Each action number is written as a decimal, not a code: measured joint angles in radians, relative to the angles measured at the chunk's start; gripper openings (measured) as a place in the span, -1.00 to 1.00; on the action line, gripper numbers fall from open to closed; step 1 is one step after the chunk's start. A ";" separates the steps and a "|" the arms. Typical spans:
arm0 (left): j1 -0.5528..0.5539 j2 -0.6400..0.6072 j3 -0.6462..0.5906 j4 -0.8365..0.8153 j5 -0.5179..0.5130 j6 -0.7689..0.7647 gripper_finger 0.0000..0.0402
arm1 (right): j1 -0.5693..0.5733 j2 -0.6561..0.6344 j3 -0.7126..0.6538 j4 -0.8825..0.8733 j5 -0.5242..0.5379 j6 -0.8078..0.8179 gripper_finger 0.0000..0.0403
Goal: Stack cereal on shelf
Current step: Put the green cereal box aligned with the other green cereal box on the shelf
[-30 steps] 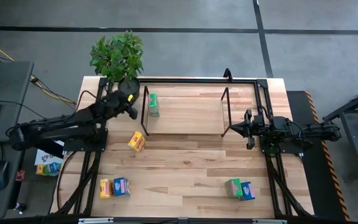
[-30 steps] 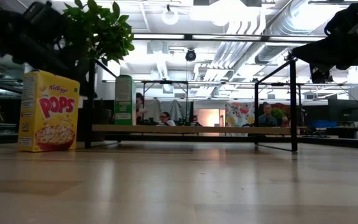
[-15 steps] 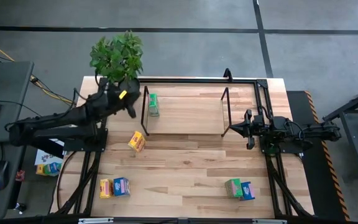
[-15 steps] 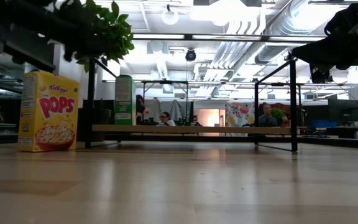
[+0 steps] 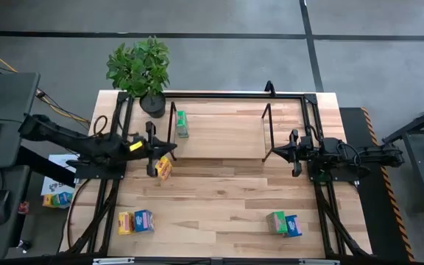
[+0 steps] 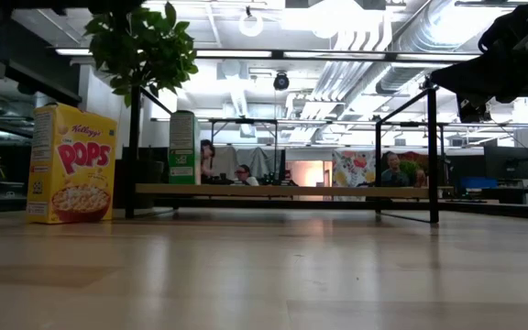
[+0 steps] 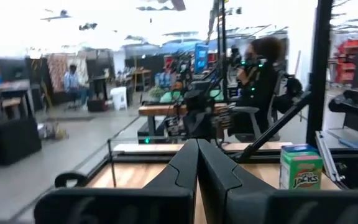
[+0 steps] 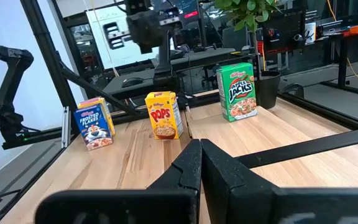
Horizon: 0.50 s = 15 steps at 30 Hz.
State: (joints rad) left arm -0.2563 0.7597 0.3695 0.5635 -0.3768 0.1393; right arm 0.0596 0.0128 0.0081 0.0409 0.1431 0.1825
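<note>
The shelf (image 5: 219,140) stands at the table's far middle, and one green cereal box (image 5: 182,124) stands upright on its board near the left end (image 6: 183,147). A yellow box (image 5: 163,168) stands on the table in front of the shelf's left end (image 6: 70,163). My left gripper (image 5: 162,149) is shut, points toward the table's right and hovers just far of and above that yellow box (image 7: 197,149). My right gripper (image 5: 280,153) is shut and waits at the shelf's right end (image 8: 200,149).
A yellow and blue pair of boxes (image 5: 135,221) stands near the near-left corner, and a green and blue pair (image 5: 284,223) near the near-right corner. A potted plant (image 5: 140,70) sits at the far-left corner. A black frame (image 5: 311,110) runs round the table's edge. People sit in the room beyond.
My left arm has swung away from the shelf's left end by the plant, toward the table's near edge. It has risen out of the low view and turned until the gripper points toward the table's right, beside the yellow box. No box has moved.
</note>
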 joint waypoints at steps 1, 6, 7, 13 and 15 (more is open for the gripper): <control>-0.016 0.006 0.000 0.009 -0.005 0.009 -1.00 | 0.000 0.000 0.000 0.000 0.000 0.000 -1.00; -0.063 0.006 0.000 0.011 -0.005 0.040 -1.00 | 0.000 0.000 0.000 0.000 0.000 0.000 -1.00; -0.068 0.006 0.000 0.014 -0.005 0.057 -1.00 | 0.000 0.000 0.000 0.000 0.000 0.000 -1.00; -0.069 0.006 0.000 0.026 -0.041 0.129 -0.96 | 0.000 0.000 0.000 0.023 -0.001 0.119 -1.00; -0.069 0.006 0.000 0.026 -0.061 0.141 -0.93 | 0.000 0.000 0.000 0.070 0.034 0.224 -1.00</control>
State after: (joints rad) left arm -0.3248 0.7654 0.3695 0.5898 -0.4378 0.2805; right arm 0.0597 0.0132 0.0082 0.1112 0.1769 0.4066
